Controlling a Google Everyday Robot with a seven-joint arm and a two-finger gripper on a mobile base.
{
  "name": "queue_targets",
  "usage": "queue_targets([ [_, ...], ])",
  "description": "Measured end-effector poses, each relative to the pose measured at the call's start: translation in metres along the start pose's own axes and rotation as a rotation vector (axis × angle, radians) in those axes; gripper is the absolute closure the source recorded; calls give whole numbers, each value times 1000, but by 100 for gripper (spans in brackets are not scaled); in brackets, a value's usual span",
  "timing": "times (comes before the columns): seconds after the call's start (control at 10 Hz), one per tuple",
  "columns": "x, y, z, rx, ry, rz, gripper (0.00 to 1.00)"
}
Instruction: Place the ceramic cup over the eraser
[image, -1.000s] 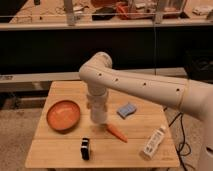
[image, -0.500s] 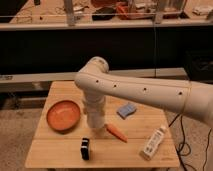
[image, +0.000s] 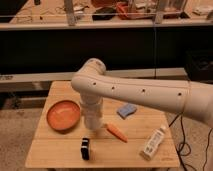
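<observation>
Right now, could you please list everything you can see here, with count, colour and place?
table: one, light wood, centre of view.
bowl: one, orange, on the table at the view's left.
spongy block: one, light blue, beyond the carrot.
carrot: one, orange, lying mid-table.
eraser: one, black with a white band, near the front edge.
squeeze bottle: one, white, lying front right in view.
ceramic cup: one, white, apparently held just behind the eraser.
arm: one, white, reaching in from the view's right.
end effector: one, white, pointing down over mid-table, shut on the ceramic cup.
</observation>
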Motion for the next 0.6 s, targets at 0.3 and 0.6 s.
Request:
queue_targets([
  [0.3,-3,-8,-36,20,-3,-32,100],
  [0.6,-10,-8,-57,1,-34,-63,100],
])
